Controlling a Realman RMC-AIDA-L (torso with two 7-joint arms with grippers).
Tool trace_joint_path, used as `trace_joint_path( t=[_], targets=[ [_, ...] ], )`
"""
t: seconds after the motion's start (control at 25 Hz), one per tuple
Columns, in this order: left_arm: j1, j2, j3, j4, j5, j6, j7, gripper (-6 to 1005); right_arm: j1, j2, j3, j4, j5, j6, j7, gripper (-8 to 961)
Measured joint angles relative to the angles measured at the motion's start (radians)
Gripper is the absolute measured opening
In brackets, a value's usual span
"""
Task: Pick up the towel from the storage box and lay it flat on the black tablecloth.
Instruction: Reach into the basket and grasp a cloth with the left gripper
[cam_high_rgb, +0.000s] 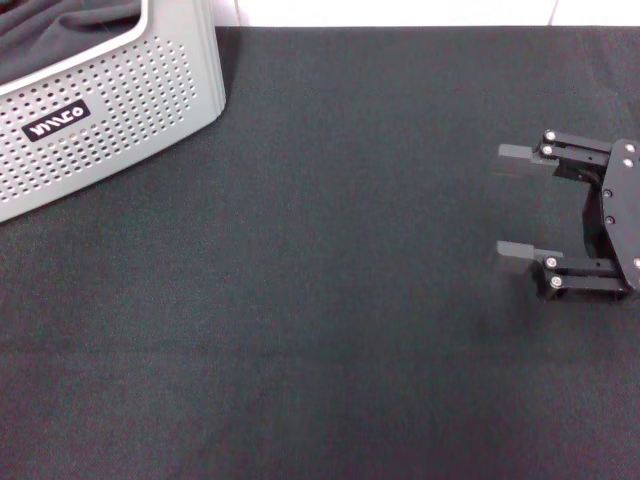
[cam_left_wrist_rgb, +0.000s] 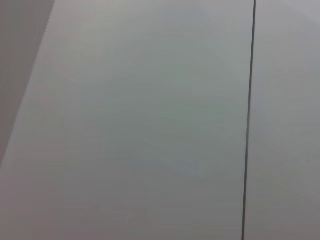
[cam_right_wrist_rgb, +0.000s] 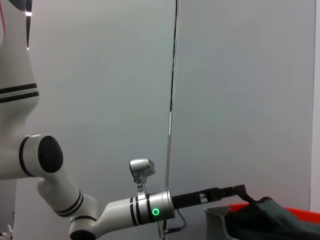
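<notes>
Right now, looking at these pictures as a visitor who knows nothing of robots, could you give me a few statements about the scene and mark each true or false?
1. The right gripper is open, over the black tablecloth. True.
2. The storage box stands at the robot's right. False: it stands at the far left of the cloth.
3. The towel lies spread flat on the tablecloth. False: no towel lies on the tablecloth; only dark fabric shows inside the box.
4. The box has rows of small round holes and a black label. True.
5. The left gripper is holding cloth on the table. False: it does not show in the head view.
</notes>
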Motion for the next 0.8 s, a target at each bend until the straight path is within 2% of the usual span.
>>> trace_joint_path(
  t=[0.76,0.8],
  targets=[
    [-0.008,-0.002,0.030,-0.004,0.019,-0.008,0.009,232,-0.001,0.000,0.000,0.000,0.001,-0.005,-0.001,722],
    [-0.008,-0.002,0.030,-0.004,0.018,-0.008,0.010,201,-0.001,0.000,0.000,0.000,0.001,-0.005,-0.001,722]
  ],
)
